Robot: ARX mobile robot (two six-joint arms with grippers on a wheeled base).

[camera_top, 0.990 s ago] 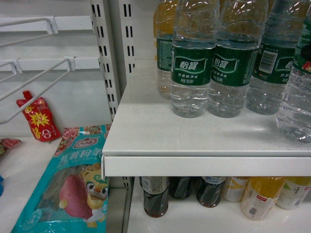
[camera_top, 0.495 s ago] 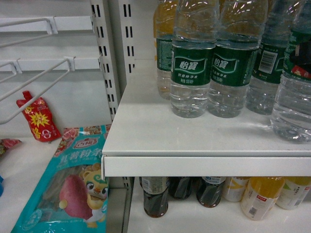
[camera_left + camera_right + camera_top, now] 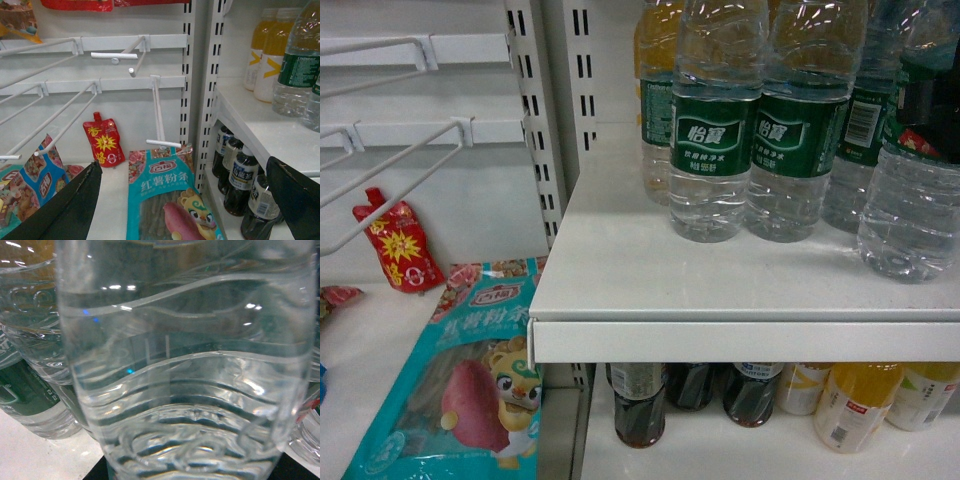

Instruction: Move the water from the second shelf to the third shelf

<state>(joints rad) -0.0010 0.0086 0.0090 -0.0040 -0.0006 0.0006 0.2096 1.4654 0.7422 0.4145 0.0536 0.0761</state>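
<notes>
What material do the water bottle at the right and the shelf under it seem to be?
The water bottle looks like thin clear plastic, glossy, with moulded ribs and highlights. The shelf seems painted sheet metal, matt off-white, with a folded front edge; this is less certain.

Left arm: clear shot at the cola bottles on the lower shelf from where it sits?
Probably yes. The left pincer is open, low beside the shelf, and the cola bottles stand at the open front edge under the water shelf; the sweet-potato noodle bag, a red pouch and another snack bag lie nearby.
</notes>
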